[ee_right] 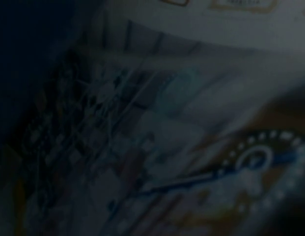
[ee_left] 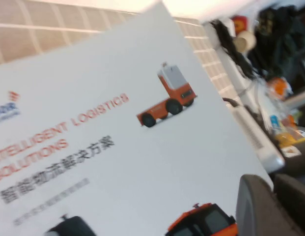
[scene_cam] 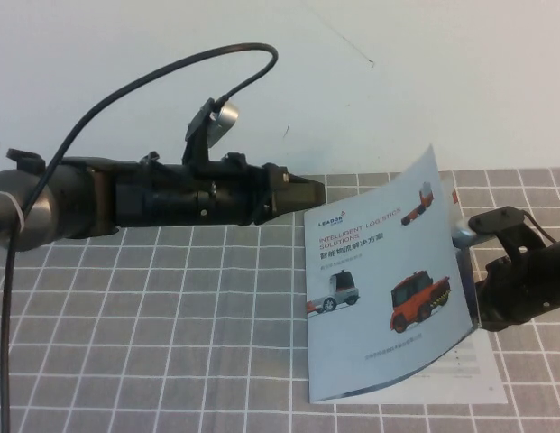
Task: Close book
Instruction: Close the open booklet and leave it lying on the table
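We're looking down on a tabletop (scene_cam: 171,316) covered in grey squares with pale lines between them, running from one edge of the high view to the other. Behind it we have a plain white wall (scene_cam: 397,81) filling the upper part of that view. Over on the left wrist view, we catch the checked surface at an angle, looking beige here. Past it sits a jumble of clutter (ee_left: 282,93), dark shapes with orange and yellow bits, too blurred for us to name.
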Controlling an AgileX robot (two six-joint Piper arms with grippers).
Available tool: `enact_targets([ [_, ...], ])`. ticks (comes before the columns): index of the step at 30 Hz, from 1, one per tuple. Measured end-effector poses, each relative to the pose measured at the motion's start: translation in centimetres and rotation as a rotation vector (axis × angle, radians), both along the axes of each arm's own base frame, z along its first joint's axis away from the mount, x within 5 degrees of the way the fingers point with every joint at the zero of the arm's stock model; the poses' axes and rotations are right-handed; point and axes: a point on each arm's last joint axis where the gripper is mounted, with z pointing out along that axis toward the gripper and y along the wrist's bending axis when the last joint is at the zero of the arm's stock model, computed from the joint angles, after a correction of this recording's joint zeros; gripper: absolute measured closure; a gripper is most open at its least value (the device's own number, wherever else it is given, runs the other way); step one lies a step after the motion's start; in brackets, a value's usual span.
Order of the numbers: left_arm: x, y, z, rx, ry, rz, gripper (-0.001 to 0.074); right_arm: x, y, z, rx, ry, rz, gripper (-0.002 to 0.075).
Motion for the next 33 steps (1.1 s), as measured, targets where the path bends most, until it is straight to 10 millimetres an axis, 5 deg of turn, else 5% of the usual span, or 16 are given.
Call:
enact_targets([
  [7,-0.9,0.1,1.2,-0.074,-0.031,-0.101,0.0451,-0.4,-0.5,0.8,-0.108,-0.008,0.049,0.0727],
  [9,-1.0,0.7,1.9,-0.094,-0.043,-0.111,0.0430,-0.7,-1.2,1.6,-0.190,-0.024,0.080,0.0727],
  [16,-1.4,4.1,5.8,-0.076,-0.134,-0.031,0.0682,-0.7,-2.7,9.0,-0.341,-0.123,0.041,0.0727],
  [22,-3.2,6.4,8.9,0.191,-0.264,0.062,0.0731,-0.8,-1.6,16.0,-0.197,-0.257,0.015,0.0727],
  [26,-5.1,7.4,11.7,0.324,-0.360,0.123,0.0733,-0.6,-0.7,14.5,-0.139,-0.209,0.030,0.0727],
  [33,-10.1,8.9,16.4,0.430,-0.549,0.233,0.0734,0.6,0.7,6.2,-0.170,0.004,0.086,0.0727],
])
